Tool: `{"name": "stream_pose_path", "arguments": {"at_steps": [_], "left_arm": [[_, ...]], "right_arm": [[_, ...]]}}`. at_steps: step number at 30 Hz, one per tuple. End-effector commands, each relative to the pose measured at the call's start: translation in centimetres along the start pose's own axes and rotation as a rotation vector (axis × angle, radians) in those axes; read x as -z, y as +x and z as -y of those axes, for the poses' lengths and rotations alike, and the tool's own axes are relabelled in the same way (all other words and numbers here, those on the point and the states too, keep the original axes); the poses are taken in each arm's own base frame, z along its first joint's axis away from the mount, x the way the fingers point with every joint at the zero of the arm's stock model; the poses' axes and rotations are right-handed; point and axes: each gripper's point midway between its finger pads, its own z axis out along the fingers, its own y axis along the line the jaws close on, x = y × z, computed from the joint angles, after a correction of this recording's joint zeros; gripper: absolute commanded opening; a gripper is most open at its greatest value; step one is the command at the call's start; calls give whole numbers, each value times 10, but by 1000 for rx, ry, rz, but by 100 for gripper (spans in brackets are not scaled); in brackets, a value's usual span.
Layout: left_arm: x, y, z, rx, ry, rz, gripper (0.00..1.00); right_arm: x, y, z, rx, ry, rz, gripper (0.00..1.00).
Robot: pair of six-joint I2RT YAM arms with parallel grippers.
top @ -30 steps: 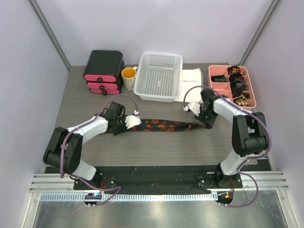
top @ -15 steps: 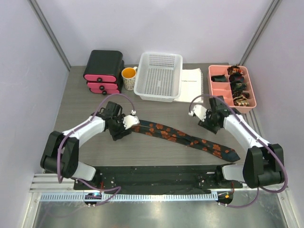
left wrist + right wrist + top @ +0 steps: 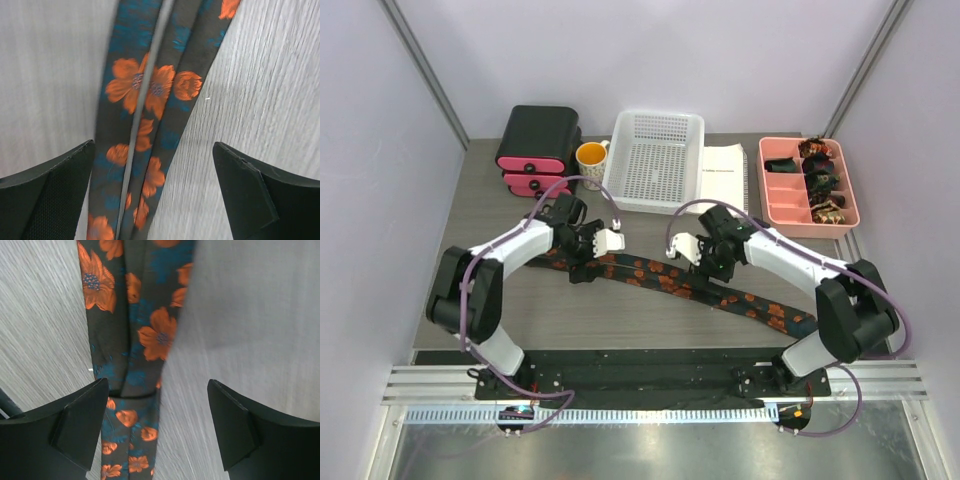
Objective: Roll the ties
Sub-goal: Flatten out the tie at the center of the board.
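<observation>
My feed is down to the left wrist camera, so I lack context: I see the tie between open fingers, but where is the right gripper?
Observer: The right gripper is over the middle of the tie, open, fingers straddling it.
Operator: Which way does the tie run on from there?
Observer: Diagonally toward the near right, its pointed end flat on the table.
Operator: Any ties rolled already?
Observer: Dark coils sit in the pink tray at the far right.
</observation>
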Motion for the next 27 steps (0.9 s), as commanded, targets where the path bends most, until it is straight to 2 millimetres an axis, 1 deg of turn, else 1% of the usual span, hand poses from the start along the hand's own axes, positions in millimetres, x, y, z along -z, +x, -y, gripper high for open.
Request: {"name": "stream_pose_path", "arguments": {"at_steps": [1,2,3,5,6,7,8,9,10,11,12,13,14,15,16,17,19,21,22,23,24,25,26,27], "left_arm": [[-11,-8,-8,-93,52,43,100],[-18,-3,-6,-75,80,29,100],[-19,-5,-10,-78,80,28,100],[-27,1,-9,-55,113,4,100],[-28,1,-11,-50,116,1,100],[-29,2,-9,-45,132,-7,100],[-30,4,-7,-36,144,-15,100],[-30,6,-4,-24,167,-26,93],[-30,6,-2,-20,178,-28,89],[-30,8,2,-13,187,-34,80],[-28,8,4,-11,188,-33,76],[-27,9,4,-13,181,-34,71],[-27,13,11,-9,187,-40,60],[-24,11,9,-20,162,-29,56],[-24,12,11,-25,157,-27,52],[-25,16,17,-17,165,-31,47],[-24,13,18,-20,144,-17,44],[-24,14,22,-10,145,-16,35],[-23,12,20,-11,133,-9,31],[-23,13,22,-4,134,-12,35],[-23,12,21,11,127,-16,45],[-22,10,20,10,116,-20,58],[-20,9,18,19,104,-17,75],[-18,8,15,21,87,-19,78]], "right_arm": [[-19,0,2,21,22,-19,87],[-25,2,0,29,16,-29,93],[-30,5,-1,42,10,-45,94],[-38,10,0,57,20,-65,95],[-44,15,0,68,12,-85,95],[-46,18,2,75,22,-104,94],[-50,21,3,83,30,-111,91],[-52,23,4,103,29,-120,88],[-55,27,5,110,31,-131,85],[-56,29,6,117,46,-138,75],[-56,32,8,124,53,-144,70],[-56,33,8,138,61,-144,62],[-54,33,9,144,69,-145,58],[-53,34,10,149,73,-144,54],[-52,34,10,157,77,-144,46],[-48,33,11,158,86,-136,40],[-44,32,9,167,83,-130,28],[-39,30,9,173,85,-119,20],[-38,30,8,176,86,-120,20],[-36,30,9,181,90,-119,22],[-35,30,10,184,93,-124,27],[-34,30,10,183,87,-130,41],[-33,30,10,187,85,-132,45],[-33,31,9,185,79,-136,47]]}}
